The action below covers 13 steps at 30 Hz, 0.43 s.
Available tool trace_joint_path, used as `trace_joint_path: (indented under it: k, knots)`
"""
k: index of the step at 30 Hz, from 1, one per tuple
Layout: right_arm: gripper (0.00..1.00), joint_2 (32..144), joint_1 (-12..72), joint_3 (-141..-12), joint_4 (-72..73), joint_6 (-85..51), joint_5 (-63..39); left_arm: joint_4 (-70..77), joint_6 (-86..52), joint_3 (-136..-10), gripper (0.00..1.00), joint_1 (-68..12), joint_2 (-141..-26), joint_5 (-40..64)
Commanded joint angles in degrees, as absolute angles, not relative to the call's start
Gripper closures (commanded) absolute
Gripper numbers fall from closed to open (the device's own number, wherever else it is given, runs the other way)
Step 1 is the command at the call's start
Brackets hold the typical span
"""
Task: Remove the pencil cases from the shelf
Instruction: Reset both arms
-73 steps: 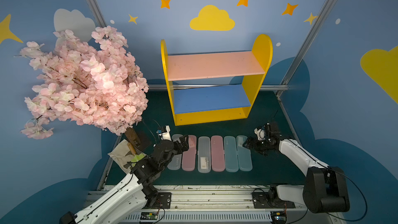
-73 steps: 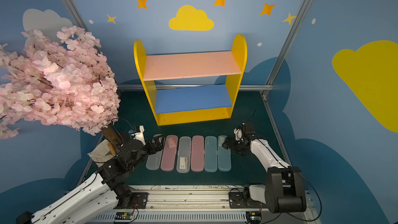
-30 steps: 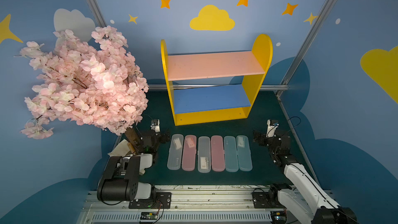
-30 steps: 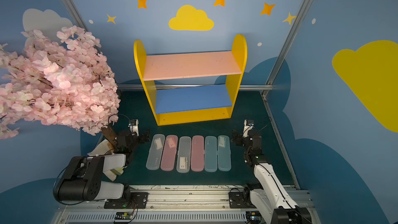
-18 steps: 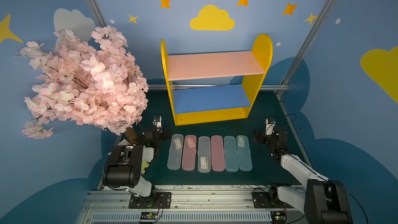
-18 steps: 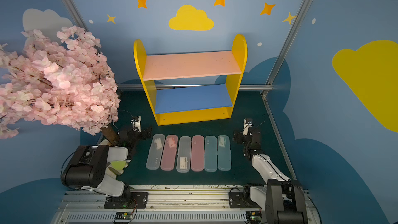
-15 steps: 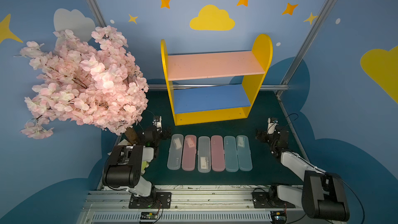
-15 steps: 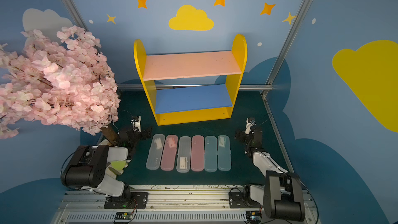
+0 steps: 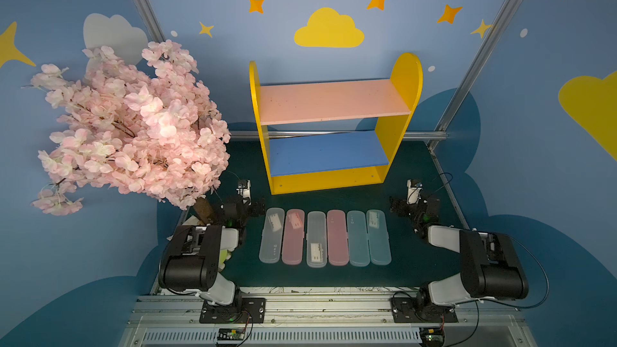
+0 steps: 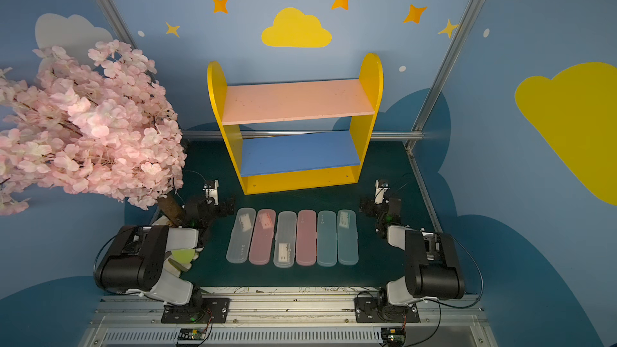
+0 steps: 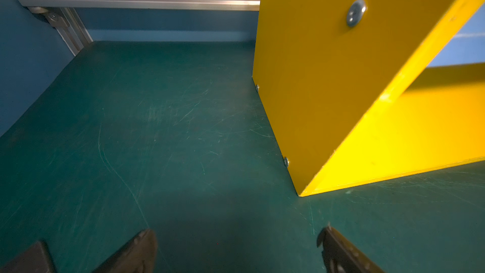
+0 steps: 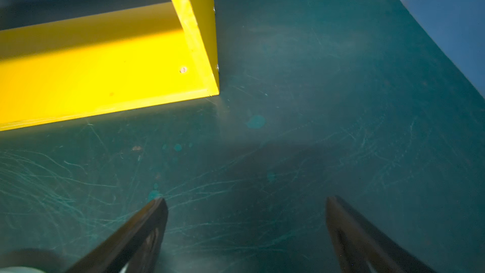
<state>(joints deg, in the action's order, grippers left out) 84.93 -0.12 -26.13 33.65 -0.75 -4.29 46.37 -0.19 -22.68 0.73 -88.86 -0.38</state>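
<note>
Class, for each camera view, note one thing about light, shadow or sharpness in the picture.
Both top views: sharp, though petals of the pink blossom tree glare near white. Left wrist view: the left claw looks soft, with a dark shadow on the scratched green mat before it. Right wrist view: fairly clear, edges of the yellow two-tier shelf distinct.

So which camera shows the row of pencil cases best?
The top views win: both top views show all six pencil cases whole, side by side on the green mat in front of the shelf. The two wrist views show none of them whole, only mat, the shelf's yellow corners and, in the right one, the rounded end of one case.
</note>
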Motion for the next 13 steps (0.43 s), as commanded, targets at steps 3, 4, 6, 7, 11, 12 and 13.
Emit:
trace_joint_path:
  k: [3,4,6,7,11,12,13]
  knots:
    - [0.01,84.91,0.30,-26.26,36.30,0.28,-3.71,46.32,0.19,-23.12,0.00,0.92,-88.10,0.00]
    - [0.01,84.85,0.34,-26.25,36.30,0.32,-3.62,46.27,0.24,-23.12,0.00,0.97,-88.07,0.00]
    - [0.01,84.85,0.41,-26.27,36.31,0.32,-3.61,46.32,0.20,-23.08,0.00,0.96,-88.07,0.00]
    - [0.01,84.89,0.35,-26.24,36.35,0.27,-3.61,46.32,0.26,-23.07,0.00,0.97,-88.07,0.00]
    - [0.01,84.82,0.37,-26.19,36.42,0.32,-3.64,45.61,0.12,-23.47,0.00,1.19,-88.33,0.26]
    - [0.01,84.88,0.35,-26.15,36.40,0.27,-3.63,46.10,0.21,-23.18,0.00,1.14,-88.19,0.26]
    - [0.01,84.85,0.35,-26.11,36.39,0.31,-3.62,46.41,0.25,-22.95,0.00,1.01,-88.14,0.18]
